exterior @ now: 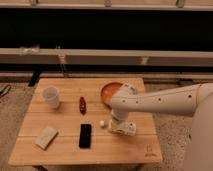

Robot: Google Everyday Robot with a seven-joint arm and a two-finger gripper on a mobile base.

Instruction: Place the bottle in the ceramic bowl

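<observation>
Gripper (pixel 118 123) low over the counter's (pixel 65 120) front-right part, at the bottle; spread or closed cannot be told | bottle (pixel 128 129) lying on counter beneath gripper, toward front edge | ceramic bowl (pixel 109 92) nearer back edge, partly behind arm, apart from bottle | black slab (pixel 85 135) left of bottle

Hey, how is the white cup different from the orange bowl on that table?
The cup is white and see-through; the bowl is orange-red. The cup is tall and narrow, the bowl wide and shallow. The cup stands in full view; the bowl is partly hidden by the arm, whose end effector is low, just in front of it. Both sit upright on the wooden table.
</observation>
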